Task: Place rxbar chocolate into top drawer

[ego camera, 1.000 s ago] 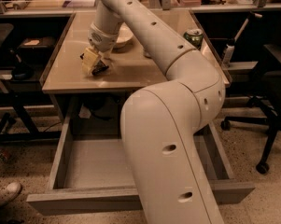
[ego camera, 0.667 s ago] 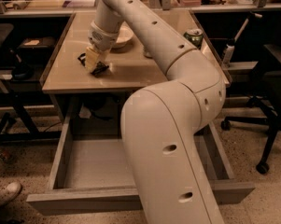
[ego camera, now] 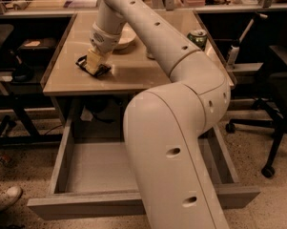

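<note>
The rxbar chocolate, a small flat bar in a black wrapper, lies on the tan tabletop near its left front. My gripper is down on top of the bar and hides its middle; only the bar's black ends show on either side. The top drawer stands pulled wide open below the table, with its pale grey floor showing. My arm's large white links cover the drawer's right half.
A pale bowl sits just behind the gripper. A green can stands at the table's right side. Office chairs stand at the right and at the left. A shoe shows at bottom left.
The gripper has stayed in place over the bar. The bar has shifted slightly to the left; the drawer has not visibly moved.
</note>
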Tool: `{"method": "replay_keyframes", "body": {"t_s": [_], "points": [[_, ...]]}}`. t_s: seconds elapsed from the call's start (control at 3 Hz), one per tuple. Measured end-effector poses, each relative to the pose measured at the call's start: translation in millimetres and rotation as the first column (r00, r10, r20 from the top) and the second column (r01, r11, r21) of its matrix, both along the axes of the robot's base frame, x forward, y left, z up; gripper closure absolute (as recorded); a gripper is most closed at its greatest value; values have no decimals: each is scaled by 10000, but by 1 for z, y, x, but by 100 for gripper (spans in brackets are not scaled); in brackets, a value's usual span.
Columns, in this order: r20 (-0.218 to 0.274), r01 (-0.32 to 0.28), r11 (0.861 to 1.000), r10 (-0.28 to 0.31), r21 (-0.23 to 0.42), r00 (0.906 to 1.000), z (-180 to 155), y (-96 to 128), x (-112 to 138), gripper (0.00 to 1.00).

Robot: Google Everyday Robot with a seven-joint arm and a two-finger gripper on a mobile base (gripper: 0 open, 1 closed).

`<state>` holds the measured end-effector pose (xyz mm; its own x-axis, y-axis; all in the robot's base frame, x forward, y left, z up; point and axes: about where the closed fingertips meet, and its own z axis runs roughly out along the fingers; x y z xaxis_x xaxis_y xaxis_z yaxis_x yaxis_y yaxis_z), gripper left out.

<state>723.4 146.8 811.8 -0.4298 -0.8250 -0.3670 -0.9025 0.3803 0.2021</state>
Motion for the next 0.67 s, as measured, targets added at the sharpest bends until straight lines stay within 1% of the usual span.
{"method": "replay_keyframes", "body": {"t_s": [0.33,0.67], "points": [[0,0,10000,0,0,10000,0,0,0,100],[0,0,10000,0,0,10000,9,0,0,100]]}}
